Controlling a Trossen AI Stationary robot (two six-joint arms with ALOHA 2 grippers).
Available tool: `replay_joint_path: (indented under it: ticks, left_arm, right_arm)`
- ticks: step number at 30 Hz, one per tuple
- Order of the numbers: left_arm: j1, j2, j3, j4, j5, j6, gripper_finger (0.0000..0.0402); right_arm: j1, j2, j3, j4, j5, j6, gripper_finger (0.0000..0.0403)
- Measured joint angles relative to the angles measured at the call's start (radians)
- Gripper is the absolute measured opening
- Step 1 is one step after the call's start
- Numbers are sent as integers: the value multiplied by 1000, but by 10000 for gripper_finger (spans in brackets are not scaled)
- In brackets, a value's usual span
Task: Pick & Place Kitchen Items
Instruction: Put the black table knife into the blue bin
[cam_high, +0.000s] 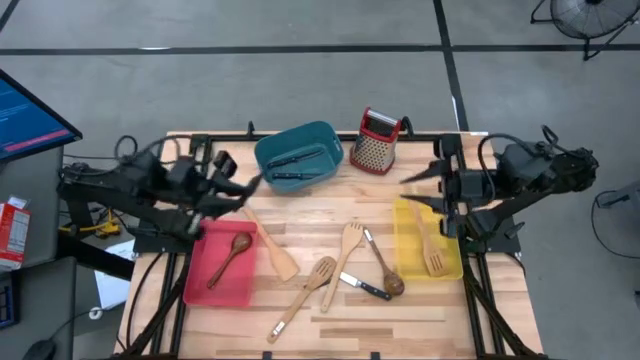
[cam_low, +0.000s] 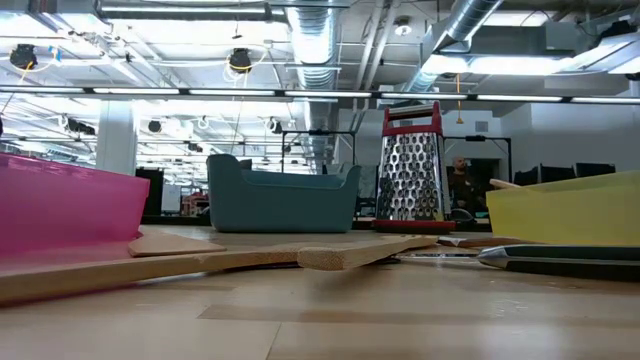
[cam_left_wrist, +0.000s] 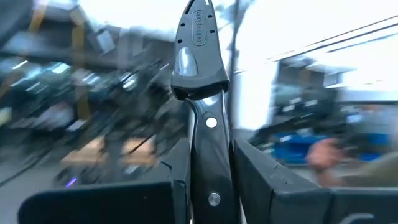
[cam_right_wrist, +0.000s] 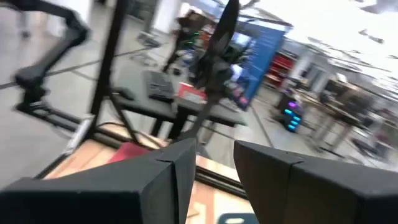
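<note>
- Left gripper (cam_high: 236, 186) is raised over the table's left side, between the red bin (cam_high: 200, 275) and the teal bin (cam_high: 318, 137). Its fingers (cam_left_wrist: 264, 177) are clamped on a black-handled knife (cam_left_wrist: 202, 93), which stands up between them in the left wrist view.
- Red bin holds a dark spoon (cam_high: 232, 253).
- A pale spatula (cam_high: 272, 250) lies on the bare table just right of the red bin.
- Teal bin, at the back, holds two dark-handled knives (cam_high: 297, 166).
- Table centre: a slotted spatula (cam_high: 305, 293), a wooden fork (cam_high: 347, 248), a second dark spoon (cam_high: 385, 268) and a small knife (cam_high: 364, 287) lie close together, some crossing.
- Grater (cam_high: 375, 142) stands upright just right of the teal bin.
- Yellow bin (cam_high: 407, 250) holds a pale fork (cam_high: 433, 250).
- Right gripper (cam_high: 420, 176) hovers over the back edge of the yellow bin, jaws parted and holding nothing.
</note>
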Motion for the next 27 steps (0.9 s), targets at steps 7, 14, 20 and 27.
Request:
replay_joint_path:
  ticks: [7,14,20,27]
  left_arm:
    - [-47,-7,0,118,299,83,63]
    - [-69,-7,0,173,318,159,63]
    - [-69,3,1,173,318,211,63]
    - [-66,43,2,-109,191,315,63]
  right_arm:
    - [-4,-6,0,-58,-29,44,122]
    - [-3,4,0,-67,-30,53,122]
    - [-3,9,0,-67,-30,53,122]
    - [-3,17,0,-69,-27,58,122]
